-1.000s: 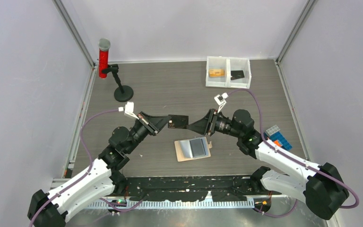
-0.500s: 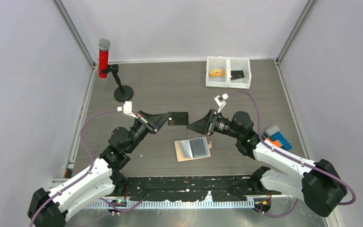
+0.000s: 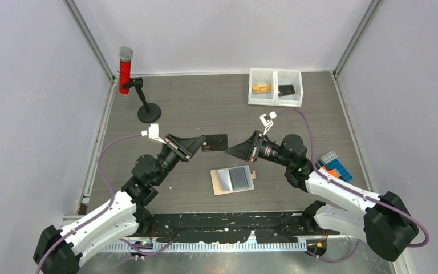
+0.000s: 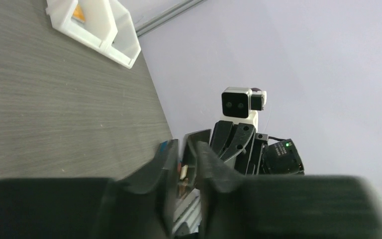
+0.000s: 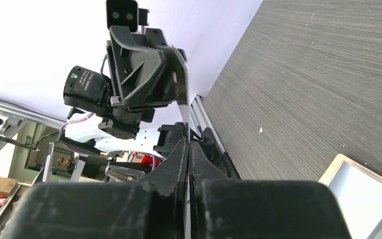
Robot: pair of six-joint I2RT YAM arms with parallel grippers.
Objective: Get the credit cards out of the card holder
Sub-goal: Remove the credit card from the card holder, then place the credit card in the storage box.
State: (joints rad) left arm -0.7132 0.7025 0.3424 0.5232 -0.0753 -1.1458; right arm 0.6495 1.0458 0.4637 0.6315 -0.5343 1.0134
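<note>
A dark credit card (image 3: 214, 142) hangs in the air between both grippers, above the table. My right gripper (image 3: 228, 151) is shut on its right end; in the right wrist view the card (image 5: 182, 99) rises edge-on out of the shut gripper (image 5: 187, 145). My left gripper (image 3: 201, 144) is at the card's left end. In the left wrist view the gripper (image 4: 185, 154) stands slightly open, with a thin gap beside the card (image 4: 192, 144). The tan card holder (image 3: 232, 180) lies open flat on the table below, grey-blue pockets up; its corner (image 5: 363, 194) shows in the right wrist view.
A white two-part bin (image 3: 275, 100) at the back holds an orange-tan card (image 3: 260, 88) and a dark card (image 3: 287, 89). A red cylinder (image 3: 125, 71) and a black stand (image 3: 148, 111) are at back left. Blue blocks (image 3: 335, 164) lie by my right arm.
My right gripper has shut on the card's right end. My left gripper's jaws have eased apart a little. The card shifted slightly left and back.
</note>
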